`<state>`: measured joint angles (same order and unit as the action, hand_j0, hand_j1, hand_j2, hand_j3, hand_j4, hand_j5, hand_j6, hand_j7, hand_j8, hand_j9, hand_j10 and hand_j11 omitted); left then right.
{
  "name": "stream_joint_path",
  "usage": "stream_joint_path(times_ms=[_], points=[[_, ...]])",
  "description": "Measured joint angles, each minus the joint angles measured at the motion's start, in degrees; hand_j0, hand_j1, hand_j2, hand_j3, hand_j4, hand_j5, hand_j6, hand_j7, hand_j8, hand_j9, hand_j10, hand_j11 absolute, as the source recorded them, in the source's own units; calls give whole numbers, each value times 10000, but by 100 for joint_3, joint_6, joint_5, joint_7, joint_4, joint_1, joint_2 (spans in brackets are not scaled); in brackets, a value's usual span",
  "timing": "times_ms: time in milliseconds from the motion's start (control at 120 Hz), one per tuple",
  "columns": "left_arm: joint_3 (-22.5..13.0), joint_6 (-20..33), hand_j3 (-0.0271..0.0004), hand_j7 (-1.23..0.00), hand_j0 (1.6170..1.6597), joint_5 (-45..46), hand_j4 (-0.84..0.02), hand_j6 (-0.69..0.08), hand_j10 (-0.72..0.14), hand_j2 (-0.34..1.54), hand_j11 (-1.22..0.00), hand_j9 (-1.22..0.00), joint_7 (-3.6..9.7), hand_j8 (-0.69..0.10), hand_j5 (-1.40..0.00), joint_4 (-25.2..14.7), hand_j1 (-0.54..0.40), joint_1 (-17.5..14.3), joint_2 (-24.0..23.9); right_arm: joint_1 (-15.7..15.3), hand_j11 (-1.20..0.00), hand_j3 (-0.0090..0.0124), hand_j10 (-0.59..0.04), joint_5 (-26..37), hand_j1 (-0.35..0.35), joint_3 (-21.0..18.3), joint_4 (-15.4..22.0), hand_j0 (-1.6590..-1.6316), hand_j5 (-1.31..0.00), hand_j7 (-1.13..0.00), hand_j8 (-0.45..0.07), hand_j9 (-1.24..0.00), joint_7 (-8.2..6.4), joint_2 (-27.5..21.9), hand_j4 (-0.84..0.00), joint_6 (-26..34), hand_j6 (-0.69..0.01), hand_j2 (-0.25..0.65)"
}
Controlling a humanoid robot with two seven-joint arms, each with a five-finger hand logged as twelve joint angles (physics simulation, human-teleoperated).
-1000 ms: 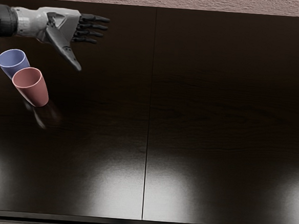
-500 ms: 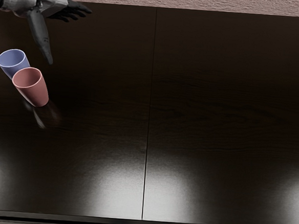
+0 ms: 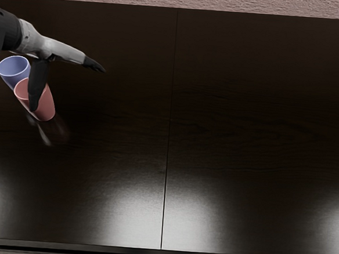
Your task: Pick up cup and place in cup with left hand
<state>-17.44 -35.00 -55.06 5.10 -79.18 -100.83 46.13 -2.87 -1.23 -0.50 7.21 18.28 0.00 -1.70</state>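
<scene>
Compared with the earlier frames, we see our left hand [image 3: 57, 50] turned and its thumb swung down the frame across the pink cup [image 3: 47, 105], fingers outstretched and holding nothing, while both cups stay put. On the bench [image 3: 215, 136], at upper left, the pink cup partly hides the blue cup [image 3: 12, 66]; both lie below the hand's wrist in view.

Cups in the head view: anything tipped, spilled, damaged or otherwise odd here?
Nothing clearly stands out. The blue cup and red cup look upright, their slant probably just perspective; no spill or damage shows. The left hand is open, its thumb crossing the red cup in view; contact is unclear.
</scene>
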Motion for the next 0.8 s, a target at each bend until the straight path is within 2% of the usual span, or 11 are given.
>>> stream_joint_path(times_ms=[133, 250, 500, 800], points=[[-543, 0, 0, -243, 16581, -101, -217, -226, -211, 37, -240, -241, -241, -222, -244, -39, 3273, -120, 36, 3, 0, 0, -3, 0, -3491, 2, 0, -16581, -1, 0, -5, 0, 0, 0, -4, 1, -6, 0], [-749, 0, 0, -244, 16581, -173, -218, -227, -212, 37, -242, -243, -345, -223, -246, -47, 3272, -121, 63, 2, 0, 0, -3, 0, -3491, 1, 0, -16581, -1, 0, -5, 0, 0, 0, -4, 0, -6, 1], [-894, 104, 0, -247, 16581, -205, -220, -229, -214, 38, -244, -245, -390, -225, -248, -31, 3270, -138, 250, 3, 0, 0, -3, 0, -3491, -1, 0, -16581, -1, 0, -4, 0, 0, 0, -4, -1, -6, 1], [-992, 716, 0, -252, 16581, -261, -225, -234, -219, 40, -249, -251, -395, -231, -254, 14, 3266, -123, 300, 2, 0, 0, -3, 0, -3491, 0, 0, -16581, -1, 0, -5, 0, 0, 0, -4, -1, -6, 1]])
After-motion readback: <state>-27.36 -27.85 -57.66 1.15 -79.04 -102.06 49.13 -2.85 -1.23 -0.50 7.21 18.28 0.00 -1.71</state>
